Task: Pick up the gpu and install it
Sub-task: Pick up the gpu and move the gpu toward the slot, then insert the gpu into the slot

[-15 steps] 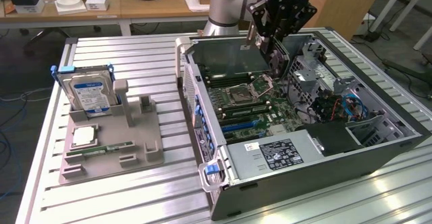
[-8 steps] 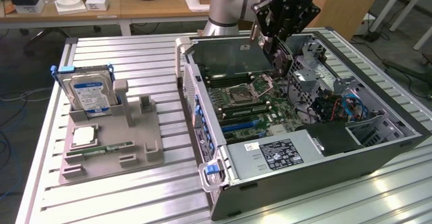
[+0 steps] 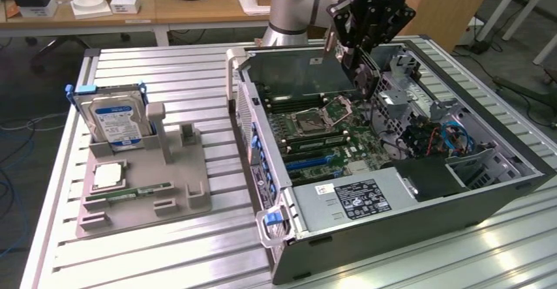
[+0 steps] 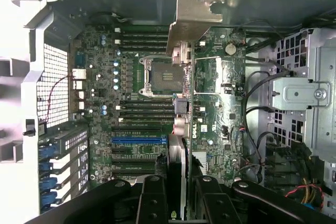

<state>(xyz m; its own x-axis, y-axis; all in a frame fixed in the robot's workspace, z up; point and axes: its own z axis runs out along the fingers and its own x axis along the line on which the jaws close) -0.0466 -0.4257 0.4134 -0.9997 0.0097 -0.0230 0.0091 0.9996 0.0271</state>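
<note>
Hanging over the open computer case [image 3: 392, 237] in the upper right part of the exterior view, the gripper [image 3: 361, 74] is clamped on the gpu [image 3: 364, 85]. The card is tilted and sits in the air above the motherboard [image 3: 335, 142]. The case walls, and a bundle of cables [image 3: 448, 139] on the exterior view's right, leave only narrow room around the card. The wrist view shows the card edge-on between the two fingers [image 4: 152, 203], with its silvery bracket [image 4: 193, 17] at the end far from them and a blue slot [image 4: 139, 141] on the board just beside its line. On the exterior view's left, a hard drive [image 3: 117, 119] stands upright in a gray holder [image 3: 179, 197] on the slatted metal table [image 3: 156, 256]. Wooden desks [image 3: 200, 8] stand behind.
</note>
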